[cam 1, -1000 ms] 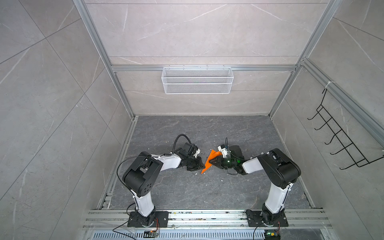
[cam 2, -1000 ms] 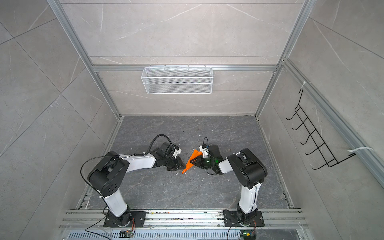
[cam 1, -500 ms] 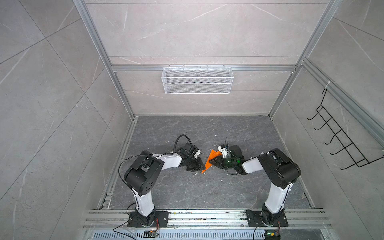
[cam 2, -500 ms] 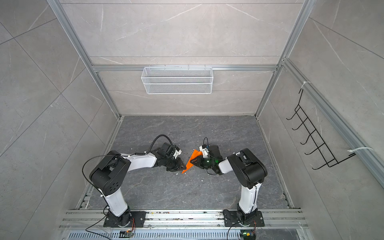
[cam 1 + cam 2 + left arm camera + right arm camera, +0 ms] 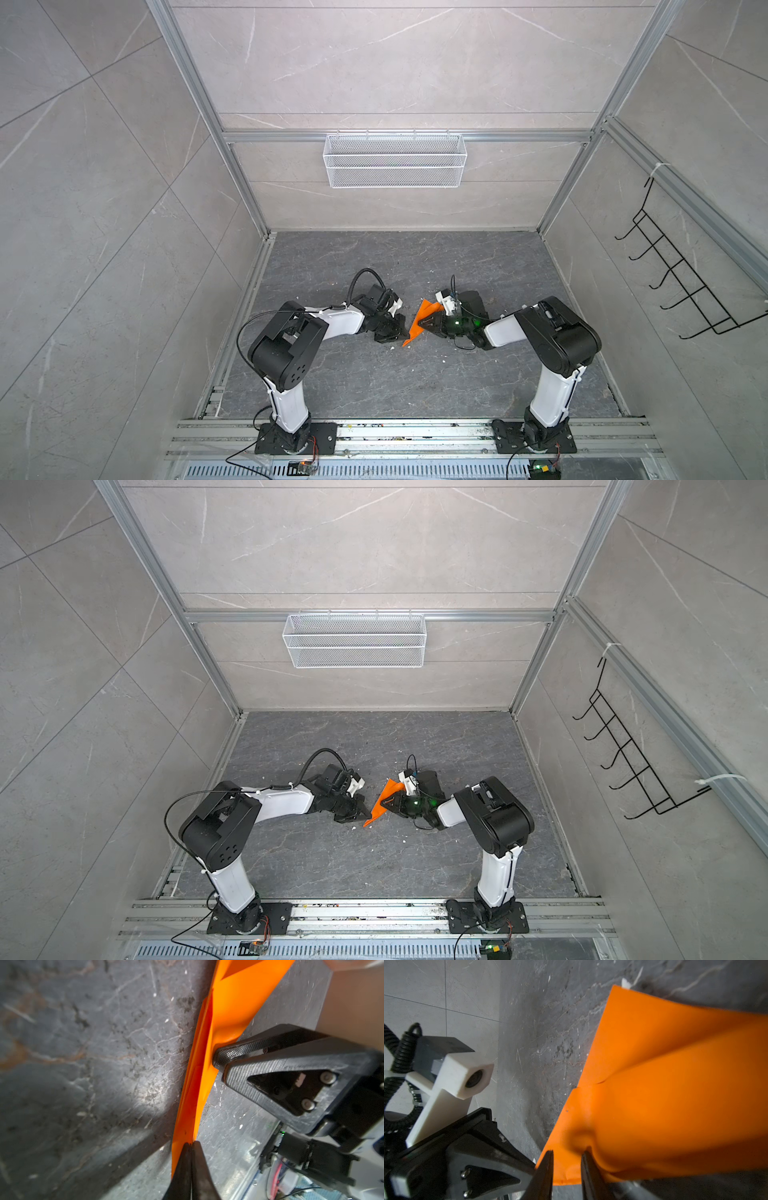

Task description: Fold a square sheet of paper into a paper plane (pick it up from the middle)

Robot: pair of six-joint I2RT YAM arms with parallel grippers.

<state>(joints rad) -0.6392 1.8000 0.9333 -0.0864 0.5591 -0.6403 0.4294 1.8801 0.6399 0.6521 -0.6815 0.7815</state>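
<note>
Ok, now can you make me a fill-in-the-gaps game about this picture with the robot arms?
1. The folded paper is coloured ____.
2. The right gripper is pinching the ____.
3. The wire basket on the back wall is coloured ____.
4. The left gripper has its jaws ____.

Missing words: orange, paper, white, shut.
</note>
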